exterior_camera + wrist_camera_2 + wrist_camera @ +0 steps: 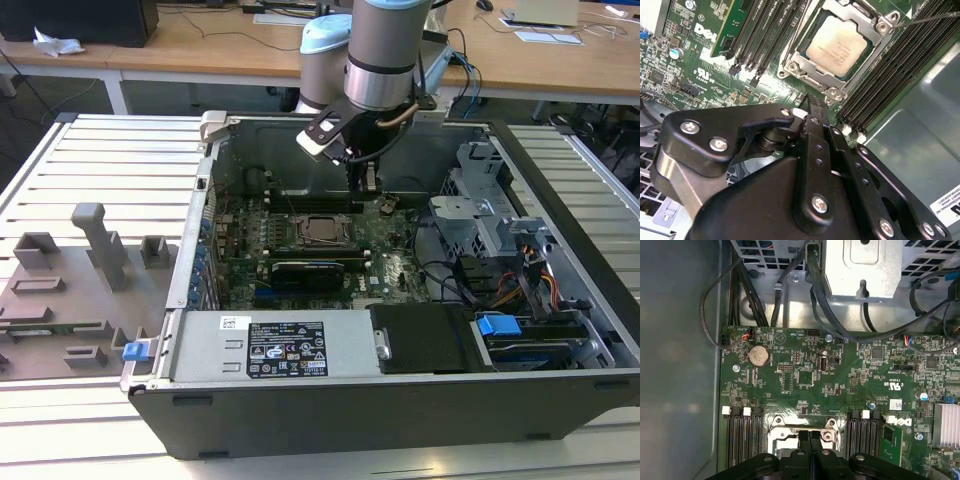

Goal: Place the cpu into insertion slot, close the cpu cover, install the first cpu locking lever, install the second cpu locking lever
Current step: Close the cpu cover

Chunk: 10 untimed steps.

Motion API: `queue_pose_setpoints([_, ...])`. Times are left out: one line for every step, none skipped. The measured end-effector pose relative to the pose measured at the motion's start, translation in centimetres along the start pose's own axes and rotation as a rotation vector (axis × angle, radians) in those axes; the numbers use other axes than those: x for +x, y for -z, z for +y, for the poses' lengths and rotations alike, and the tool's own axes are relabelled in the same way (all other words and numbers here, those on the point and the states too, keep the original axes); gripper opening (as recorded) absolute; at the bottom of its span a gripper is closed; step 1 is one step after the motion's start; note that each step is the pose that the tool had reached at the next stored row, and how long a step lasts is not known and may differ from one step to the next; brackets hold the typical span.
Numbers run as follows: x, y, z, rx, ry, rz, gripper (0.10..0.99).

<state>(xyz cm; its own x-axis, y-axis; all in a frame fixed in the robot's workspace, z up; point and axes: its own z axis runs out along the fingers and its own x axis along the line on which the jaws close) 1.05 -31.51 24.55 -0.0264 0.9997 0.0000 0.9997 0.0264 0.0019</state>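
Observation:
The cpu (837, 45) lies flat in the insertion slot (304, 238) on the green motherboard (390, 255), its pale metal top showing. The silvery cpu cover (805, 64) lies down around it, framing the chip through its window. A thin locking lever rod (927, 17) sticks out past one corner of the socket. My gripper (366, 178) hangs just above the board, close beside the socket toward the case's back wall. In both wrist views its black fingers (805, 440) are pressed together with nothing between them, the fingertips (812, 102) near the socket's edge (790, 426).
The open computer case (330, 400) surrounds the board. Black memory slots (890, 70) flank the socket. A drive cage (480, 205) with cables (520, 285) fills the exterior view's right. A black card (315, 270) sits in front of the socket. Grey fixtures (95, 250) stand on the table outside.

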Motion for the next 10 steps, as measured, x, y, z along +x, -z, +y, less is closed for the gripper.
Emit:
queue_pose_setpoints([0.0, -0.12, -0.14, 0.0, 0.0, -0.0002, 0.106])
queue_pose_setpoints([0.01, -0.59, -0.6, 0.0, 0.0, -0.0001, 0.106])
queue_pose_setpoints([0.02, -0.9, -0.95, 0.0, 0.0, -0.0003, 0.106])
queue_pose_setpoints([0.03, -1.31, -1.46, 0.0, 0.0, -0.0003, 0.106])
queue_pose_setpoints([0.05, -1.6, -2.04, 0.0, 0.0, -0.0002, 0.106])
queue_pose_setpoints([0.06, -1.81, -2.59, 0.0, 0.0, -0.0002, 0.106])
queue_pose_setpoints([0.07, -2.0, -3.07, 0.0, 0.0, -0.0002, 0.106])
queue_pose_setpoints([0.1, -2.38, -3.99, 0.0, 0.0, -0.0003, 0.106])
queue_pose_setpoints([0.12, -2.78, -4.85, 0.0, 0.0, -0.0001, 0.106])
queue_pose_setpoints([0.14, -3.05, -5.49, 0.0, 0.0, -0.0003, 0.106])
